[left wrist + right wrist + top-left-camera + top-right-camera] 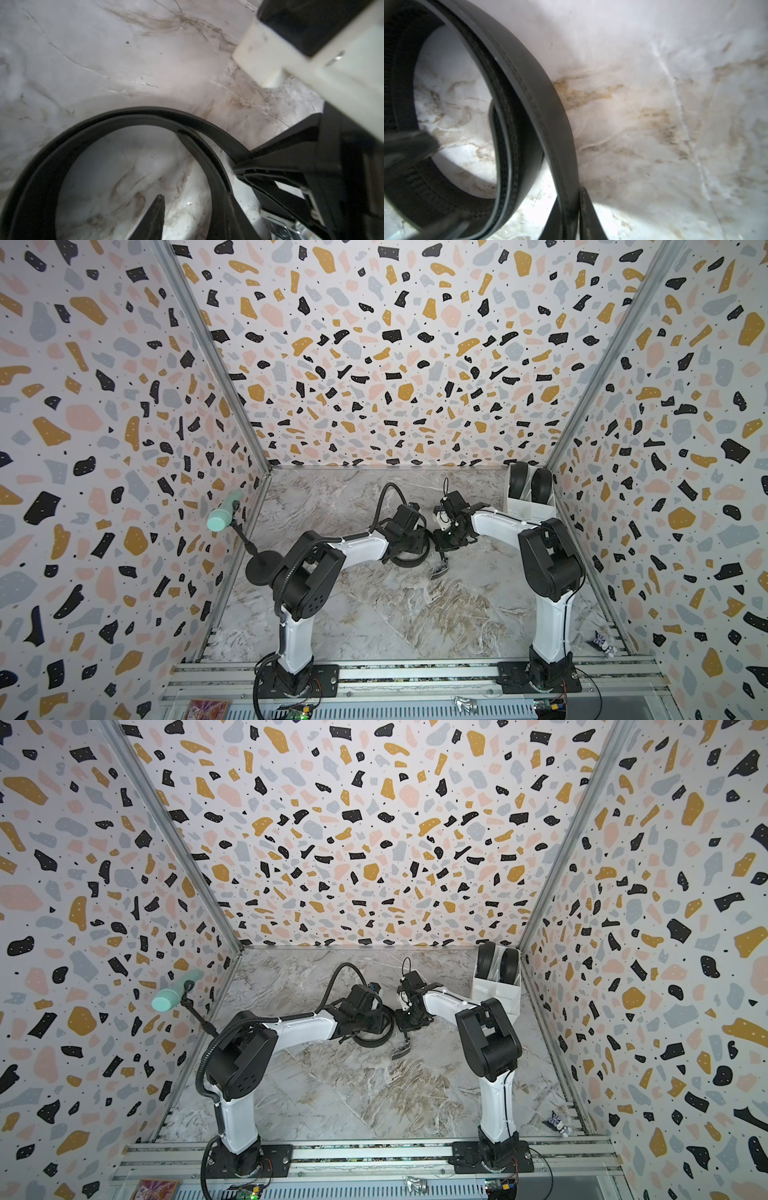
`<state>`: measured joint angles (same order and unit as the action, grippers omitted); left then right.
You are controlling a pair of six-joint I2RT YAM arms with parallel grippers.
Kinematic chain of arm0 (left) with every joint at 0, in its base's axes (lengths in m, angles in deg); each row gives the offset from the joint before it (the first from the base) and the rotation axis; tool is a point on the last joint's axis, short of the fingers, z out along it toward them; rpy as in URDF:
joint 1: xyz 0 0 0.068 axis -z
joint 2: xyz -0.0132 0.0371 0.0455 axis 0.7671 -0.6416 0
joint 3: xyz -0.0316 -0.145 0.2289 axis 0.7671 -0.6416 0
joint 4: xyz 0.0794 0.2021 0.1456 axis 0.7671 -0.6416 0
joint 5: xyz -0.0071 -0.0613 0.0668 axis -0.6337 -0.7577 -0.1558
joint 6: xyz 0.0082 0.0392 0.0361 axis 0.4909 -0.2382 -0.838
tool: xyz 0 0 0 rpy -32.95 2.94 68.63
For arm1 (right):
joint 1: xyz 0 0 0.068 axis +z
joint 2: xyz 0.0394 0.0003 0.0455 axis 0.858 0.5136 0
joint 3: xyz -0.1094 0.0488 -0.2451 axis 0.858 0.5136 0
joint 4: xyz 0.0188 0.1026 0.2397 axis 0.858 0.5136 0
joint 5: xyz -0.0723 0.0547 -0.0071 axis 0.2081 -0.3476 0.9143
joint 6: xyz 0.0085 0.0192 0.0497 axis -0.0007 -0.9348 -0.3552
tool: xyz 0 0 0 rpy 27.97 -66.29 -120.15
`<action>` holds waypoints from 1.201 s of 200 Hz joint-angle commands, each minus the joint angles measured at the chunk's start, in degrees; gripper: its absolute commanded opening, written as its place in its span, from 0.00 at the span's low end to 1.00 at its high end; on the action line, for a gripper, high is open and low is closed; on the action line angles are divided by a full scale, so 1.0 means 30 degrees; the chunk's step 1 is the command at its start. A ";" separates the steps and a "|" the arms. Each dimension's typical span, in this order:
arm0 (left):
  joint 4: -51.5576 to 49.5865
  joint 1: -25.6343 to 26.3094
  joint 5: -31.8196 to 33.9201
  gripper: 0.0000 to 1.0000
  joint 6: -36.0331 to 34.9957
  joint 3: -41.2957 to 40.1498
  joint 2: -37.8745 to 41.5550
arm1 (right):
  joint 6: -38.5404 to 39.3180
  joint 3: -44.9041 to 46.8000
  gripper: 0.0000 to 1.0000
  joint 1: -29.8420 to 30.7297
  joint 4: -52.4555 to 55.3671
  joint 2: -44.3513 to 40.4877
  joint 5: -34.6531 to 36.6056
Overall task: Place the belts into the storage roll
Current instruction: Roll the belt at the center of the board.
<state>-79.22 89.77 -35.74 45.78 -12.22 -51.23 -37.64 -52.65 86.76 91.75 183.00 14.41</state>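
Step in hand: coiling the last belt for stowage. Two rolled belts point(517, 481) stand side by side in cells of the white box point(536, 512), which sits at the far right corner of the table point(395, 614). The third belt point(411, 560) lies at the table centre as a loose coil on edge, well apart from the box. Its silver buckle point(439, 570) rests on the table just beside the coil. The right gripper point(570, 214) has its fingers pressed onto the strap, pinching it where it leaves the coil. The left gripper point(409, 543) hangs over the coil. In the left wrist view one finger point(154, 216) reaches inside the ring, clear of the strap, so the jaws appear spread and not yet clamped. The second finger cannot be told from the black strap. Next move, as judged: draw the coil tighter until it is narrower than a cell, grip across its layers so that it cannot spring open, then lift it, carry it to a free cell and lower it in on edge. Tuck in the trailing buckle end, or it may catch on a divider.
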 commanded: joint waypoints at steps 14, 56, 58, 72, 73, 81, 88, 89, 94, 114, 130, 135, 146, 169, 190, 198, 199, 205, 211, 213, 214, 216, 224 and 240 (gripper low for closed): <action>0.1022 0.0044 -0.0466 0.41 0.1018 0.0408 -0.0470 | 0.0062 0.0107 0.14 -0.0084 0.0159 -0.0239 -0.0190; 0.0788 0.0028 -0.0442 0.40 0.1114 0.0289 -0.0676 | 0.0075 0.0200 0.14 -0.0109 0.0091 -0.0234 -0.0177; 0.0791 0.0040 -0.0442 0.40 0.1135 0.0277 -0.0676 | 0.0063 0.0210 0.14 -0.0109 0.0096 -0.0224 -0.0176; 0.1068 0.0030 -0.0558 0.40 0.1317 0.0105 -0.0574 | 0.0060 0.0251 0.14 -0.0111 0.0064 -0.0240 -0.0207; 0.1105 0.0037 -0.0559 0.40 0.1337 0.0101 -0.0566 | 0.0060 0.0252 0.14 -0.0110 0.0057 -0.0240 -0.0206; 0.1267 0.0030 -0.0545 0.40 0.1469 -0.0038 -0.0410 | 0.0061 0.0272 0.14 -0.0109 0.0054 -0.0236 -0.0205; 0.1453 0.0044 -0.0560 0.40 0.1557 -0.0186 -0.0276 | 0.0060 0.0262 0.14 -0.0123 0.0069 -0.0239 -0.0207; 0.1459 0.0044 -0.0560 0.40 0.1574 -0.0205 -0.0256 | 0.0060 0.0287 0.14 -0.0116 0.0059 -0.0240 -0.0206; 0.1541 0.0041 -0.0545 0.41 0.1641 -0.0249 -0.0160 | 0.0060 0.0314 0.14 -0.0113 0.0050 -0.0259 -0.0212; 0.1714 0.0044 -0.0583 0.43 0.1827 -0.0368 0.0170 | 0.0068 0.0369 0.14 -0.0109 0.0061 -0.0295 -0.0223; 0.1561 0.0044 -0.0731 0.45 0.1829 -0.0172 0.0131 | 0.0086 0.0370 0.14 -0.0139 0.0034 -0.0267 -0.0234; 0.1483 0.0044 -0.0764 0.45 0.1825 -0.0141 0.0101 | 0.0089 0.0352 0.14 -0.0147 0.0030 -0.0270 -0.0241; 0.1379 0.0028 -0.0892 0.46 0.1837 -0.0017 -0.0114 | 0.0109 0.0341 0.14 -0.0153 0.0026 -0.0265 -0.0234; 0.1377 0.0074 -0.0995 0.46 0.1910 -0.0052 -0.0437 | 0.0075 0.0341 0.14 -0.0142 0.0040 -0.0265 -0.0234; 0.1381 0.0154 -0.1036 0.46 0.1989 -0.0161 -0.0661 | 0.0060 0.0385 0.14 -0.0160 0.0037 -0.0257 -0.0234; 0.1359 0.0188 -0.0930 0.46 0.2001 -0.0215 -0.0694 | 0.0112 0.0398 0.14 -0.0138 0.0033 -0.0266 -0.0234; 0.1339 0.0189 -0.0921 0.46 0.2001 -0.0206 -0.0700 | 0.0115 0.0413 0.14 -0.0138 0.0026 -0.0253 -0.0234; 0.1270 0.0189 -0.0857 0.45 0.2029 -0.0223 -0.0733 | 0.0093 0.0427 0.14 -0.0140 0.0024 -0.0286 -0.0241; 0.1204 0.0191 -0.0798 0.44 0.2038 -0.0240 -0.0791 | 0.0096 0.0457 0.14 -0.0139 0.0020 -0.0299 -0.0238; 0.1180 0.0191 -0.0773 0.44 0.2054 -0.0266 -0.0815 | 0.0098 0.0458 0.14 -0.0153 0.0035 -0.0299 -0.0242; 0.1162 0.0191 -0.0740 0.44 0.2057 -0.0275 -0.0819 | 0.0093 0.0458 0.14 -0.0160 0.0042 -0.0284 -0.0238; 0.1148 0.0191 -0.0714 0.44 0.2088 -0.0289 -0.0822 | 0.0112 0.0458 0.14 -0.0151 0.0018 -0.0295 -0.0235; 0.1143 0.0188 -0.0608 0.43 0.2117 -0.0353 -0.0873 | 0.0112 0.0458 0.14 -0.0144 0.0021 -0.0299 -0.0236; 0.0974 0.0217 -0.0412 0.40 0.2148 -0.0420 -0.0997 | 0.0093 0.0450 0.14 -0.0140 0.0042 -0.0298 -0.0234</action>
<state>-75.81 90.01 -37.94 51.77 -12.59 -53.06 -37.64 -52.11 86.47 91.01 183.00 13.42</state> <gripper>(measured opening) 0.414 0.142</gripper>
